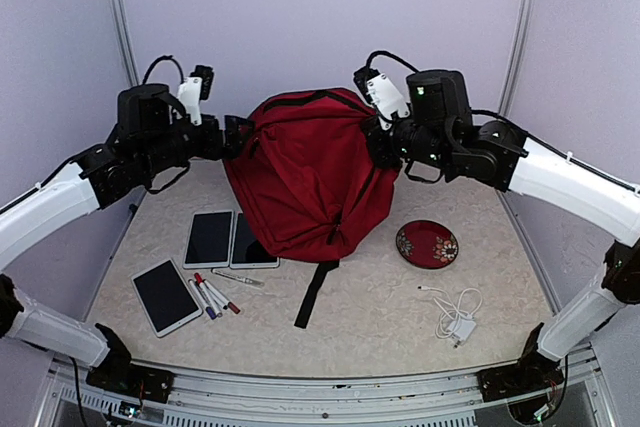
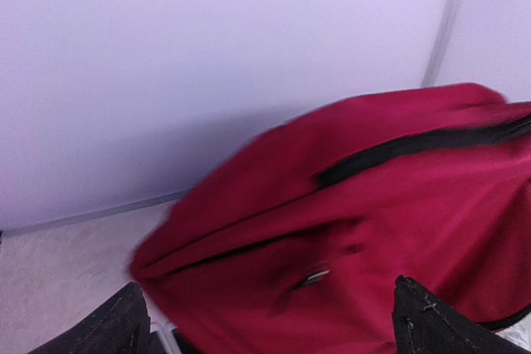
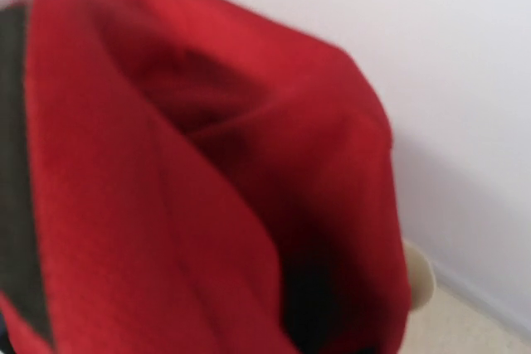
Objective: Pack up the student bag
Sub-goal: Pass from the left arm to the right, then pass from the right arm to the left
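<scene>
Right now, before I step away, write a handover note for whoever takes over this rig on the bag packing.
Left gripper: open, beside the red backpack's left edge, gripping nothing.
Right gripper: shut, apparently pinching fabric at the backpack's upper right.
Backpack: stands mid-table, toward the back wall. I cannot tell if it is unzipped.
Done: nothing visibly packed.
Left: pair of tablets, third tablet, markers, pen, red plate and white charger cable all lie on the table in front of and beside the backpack.
</scene>
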{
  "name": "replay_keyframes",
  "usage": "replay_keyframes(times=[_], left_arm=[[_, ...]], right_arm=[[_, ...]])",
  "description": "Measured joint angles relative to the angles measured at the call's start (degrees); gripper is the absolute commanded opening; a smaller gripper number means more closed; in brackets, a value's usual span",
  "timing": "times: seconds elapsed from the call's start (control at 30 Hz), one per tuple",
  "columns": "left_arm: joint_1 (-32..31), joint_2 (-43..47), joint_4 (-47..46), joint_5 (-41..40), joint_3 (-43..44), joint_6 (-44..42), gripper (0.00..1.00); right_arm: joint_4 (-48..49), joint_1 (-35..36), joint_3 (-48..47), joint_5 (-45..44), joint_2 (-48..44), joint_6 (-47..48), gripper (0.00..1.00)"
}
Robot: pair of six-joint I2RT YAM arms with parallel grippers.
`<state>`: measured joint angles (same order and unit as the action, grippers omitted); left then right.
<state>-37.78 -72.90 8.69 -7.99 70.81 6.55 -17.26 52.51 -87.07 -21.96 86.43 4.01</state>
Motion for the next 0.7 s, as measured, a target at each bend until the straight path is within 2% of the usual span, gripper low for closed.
replay_keyframes(times=[0.13,0.2,0.27,0.43,0.57,0.7], left_arm=[[13.09,8.20,-7.26,4.63,-16.44,7.85,0.99],[16.61,8.48,-11.52,8.41,-23.37,11.43,0.99],[17.53,4.61,-14.38,12.41,-26.69,14.29,0.99],[17.00,-12.07,-19.67,21.64,-26.49,19.19,0.97],[15.72,-21.94,-25.92,26.53,-26.27,23.23,0.95],[13.75,-31.74,-32.54,31.98,-21.99,27.19,0.94]], right_arm=[[1.53,-5.29,5.03,8.70,-4.92,-3.85,0.00],[2.78,-7.26,7.21,14.14,-6.56,-5.27,0.00],[3.91,-8.37,8.35,17.62,-7.06,-6.43,0.00],[7.37,-11.72,13.07,24.39,-8.59,-9.03,0.00],[9.03,-13.77,15.98,26.84,-9.84,-10.12,0.00],[10.27,-14.53,17.42,28.59,-10.21,-10.62,0.00]])
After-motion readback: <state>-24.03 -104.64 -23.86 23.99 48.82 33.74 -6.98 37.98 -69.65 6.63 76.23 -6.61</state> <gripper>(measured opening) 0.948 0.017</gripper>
